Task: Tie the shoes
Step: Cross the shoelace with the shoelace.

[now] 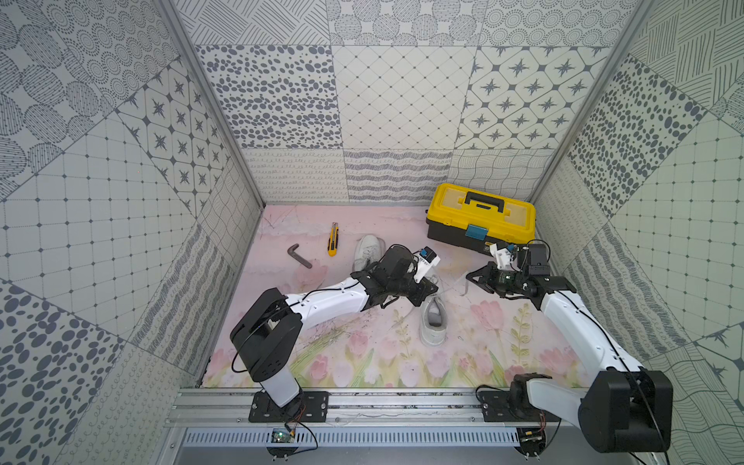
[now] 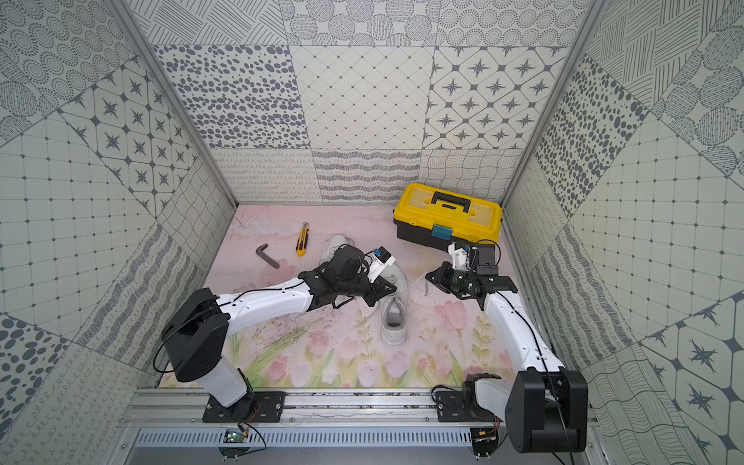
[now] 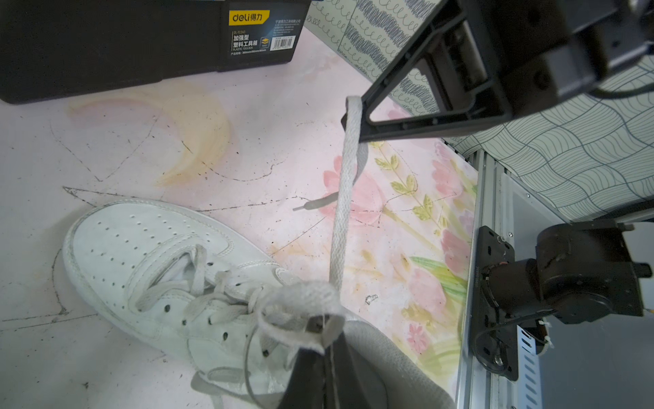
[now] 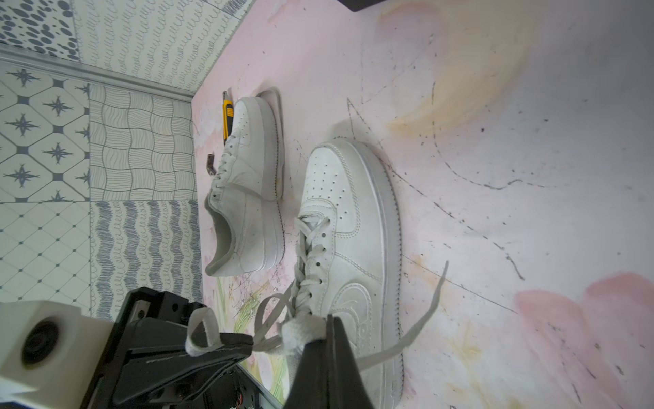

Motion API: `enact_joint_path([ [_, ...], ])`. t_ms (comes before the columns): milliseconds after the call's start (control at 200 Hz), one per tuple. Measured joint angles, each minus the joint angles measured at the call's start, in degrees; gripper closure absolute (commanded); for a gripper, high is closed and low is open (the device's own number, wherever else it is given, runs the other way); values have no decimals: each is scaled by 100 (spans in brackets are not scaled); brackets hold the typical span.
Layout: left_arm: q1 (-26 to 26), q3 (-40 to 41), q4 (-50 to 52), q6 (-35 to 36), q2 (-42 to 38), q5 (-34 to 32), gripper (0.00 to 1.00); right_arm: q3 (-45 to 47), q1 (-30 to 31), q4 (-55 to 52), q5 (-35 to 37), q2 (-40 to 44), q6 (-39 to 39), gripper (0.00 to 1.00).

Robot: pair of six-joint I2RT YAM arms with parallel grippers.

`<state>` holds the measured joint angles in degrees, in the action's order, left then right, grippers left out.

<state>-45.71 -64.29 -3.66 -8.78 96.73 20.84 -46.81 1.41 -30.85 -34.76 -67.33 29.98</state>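
Observation:
Two white shoes lie on the floral mat. The near shoe points its toe toward the back wall. The far shoe is partly hidden behind my left arm. Over the near shoe's tongue, my left gripper is shut on a fold of its lace. To the right of that shoe, my right gripper is shut on another fold of lace. A lace strand runs taut between the two grippers. One loose end hangs from my right gripper.
A yellow and black toolbox stands at the back right, close behind my right gripper. A yellow utility knife and a grey hex key lie at the back left. Patterned walls close in three sides, and an aluminium rail runs along the front.

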Motion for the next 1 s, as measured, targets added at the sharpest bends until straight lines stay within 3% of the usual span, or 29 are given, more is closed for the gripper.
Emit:
enact_joint_path([
  [315,0,0,0,0,59,0,100,599,-306,-223,1506,-551,-50,100],
  [505,0,0,0,0,79,0,100,621,-363,-278,1950,-697,-216,68],
  [590,0,0,0,0,79,-2,100,619,-278,-376,2068,-629,-278,60],
  [765,0,0,2,0,79,-20,100,544,203,-800,2393,-240,-387,52],
  [1001,0,0,7,0,79,-59,100,94,1467,-1034,3012,-446,-761,44],
])
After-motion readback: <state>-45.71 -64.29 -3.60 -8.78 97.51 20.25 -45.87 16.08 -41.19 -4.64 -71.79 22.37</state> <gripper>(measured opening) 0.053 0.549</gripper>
